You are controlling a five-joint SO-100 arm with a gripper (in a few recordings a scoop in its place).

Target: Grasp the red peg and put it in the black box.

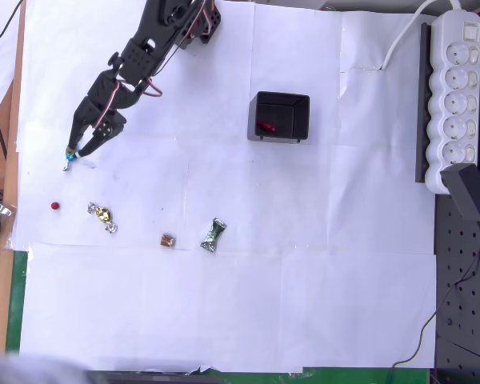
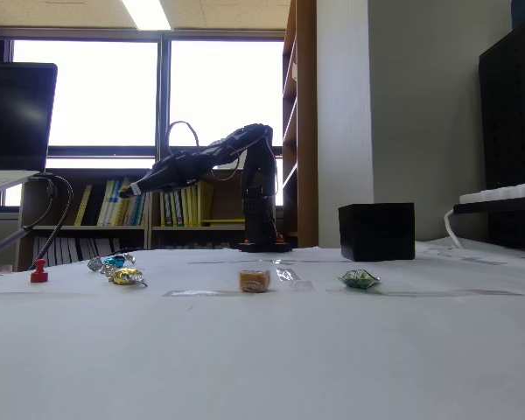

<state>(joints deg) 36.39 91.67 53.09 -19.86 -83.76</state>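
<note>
On the white paper-covered table: a black robot arm reaches toward the left side in the overhead view.
Gripper: its tips point down over a small blue-wrapped candy; from the side it hangs above the paper. I cannot tell how far its fingers are parted, and nothing seems to be held.
Red peg: a tiny dark-red dot from above, a little stemmed pin from the side, standing upright on the paper near the left edge, below the gripper in the overhead view and apart from it.
Black box: a squarish, thick-walled plastic tray, well to the right of the arm; another elongated red piece lies on its floor.
Row of distractors: a gold foil candy, a small brown cube and a green crinkled candy are spread apart, probably so each can be picked singly.
Judgement: the gripper is not yet over the peg; it likely needs to travel toward it.
</note>
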